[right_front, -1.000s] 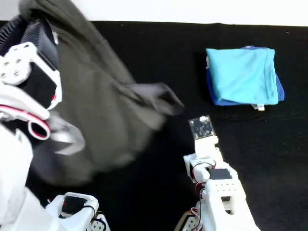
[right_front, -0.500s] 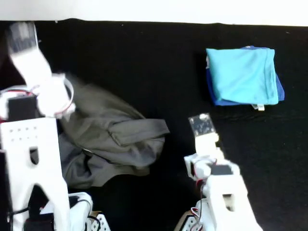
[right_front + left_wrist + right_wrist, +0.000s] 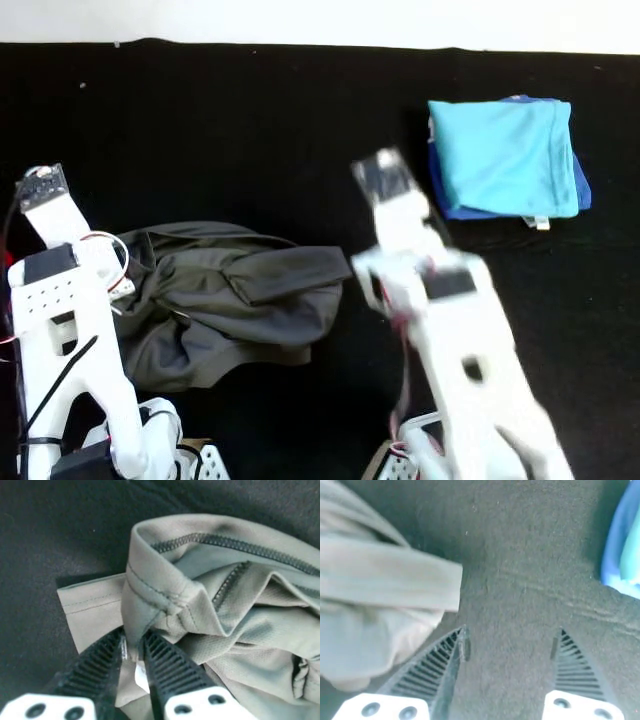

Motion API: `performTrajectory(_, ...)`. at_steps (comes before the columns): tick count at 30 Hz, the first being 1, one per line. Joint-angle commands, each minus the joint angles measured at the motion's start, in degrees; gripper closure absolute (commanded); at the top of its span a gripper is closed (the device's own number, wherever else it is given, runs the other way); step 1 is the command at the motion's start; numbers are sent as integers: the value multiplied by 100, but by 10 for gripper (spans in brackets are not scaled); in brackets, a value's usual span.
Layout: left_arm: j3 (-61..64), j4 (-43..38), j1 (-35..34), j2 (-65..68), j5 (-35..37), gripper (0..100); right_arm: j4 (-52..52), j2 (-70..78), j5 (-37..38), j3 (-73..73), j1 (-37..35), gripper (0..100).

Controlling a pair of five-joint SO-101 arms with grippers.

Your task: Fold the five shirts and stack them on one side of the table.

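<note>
The crumpled olive-grey knit shirt (image 3: 225, 300) lies in a heap at about 8 o'clock on the black cloth-covered table (image 3: 250, 110), with one sleeve (image 3: 290, 272) lying across its top toward 3 o'clock. My left gripper (image 3: 132, 652) sits at the heap's 9 o'clock edge, jaws closed on a bunched fold of stitched hem. My right gripper (image 3: 510, 645) hangs over bare cloth just off the sleeve end, jaws wide apart and empty, between the heap and the stack. That stack, a folded turquoise shirt (image 3: 500, 155) on a folded blue shirt (image 3: 583, 192), sits at 2 o'clock, well apart from the heap. I judge this to be the spreading step for a third shirt, since nothing is flat yet. Next I'd want the right jaws on the opposite hem or shoulder. Then both arms should draw apart to lay it smooth before any fold.
</note>
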Motion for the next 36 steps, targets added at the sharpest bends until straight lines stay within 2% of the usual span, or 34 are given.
performTrajectory(1, -31, -79, -57, -4, -44, 991, 119, 1349, -519, -1270, -374, 744)
performTrajectory(5, -48, -88, -57, -40, -44, 991, 673, 2791, -659, -2237, -945, 744)
performTrajectory(10, -40, -62, -57, -40, -44, 991, 866, 4119, -659, -3257, -971, 744)
performTrajectory(22, -66, -88, -48, -40, -44, 991, 857, 5481, -659, -3916, -1077, 747)
performTrajectory(25, -66, -88, -48, -40, -44, 991, 848, 5727, -659, -4022, -1086, 817)
performTrajectory(28, -66, -97, -48, -40, -44, 991, 857, 5877, -668, -4154, -1086, 985)
performTrajectory(36, -57, -149, -48, -40, -44, 991, 1288, 5068, -677, -4171, -1033, 992)
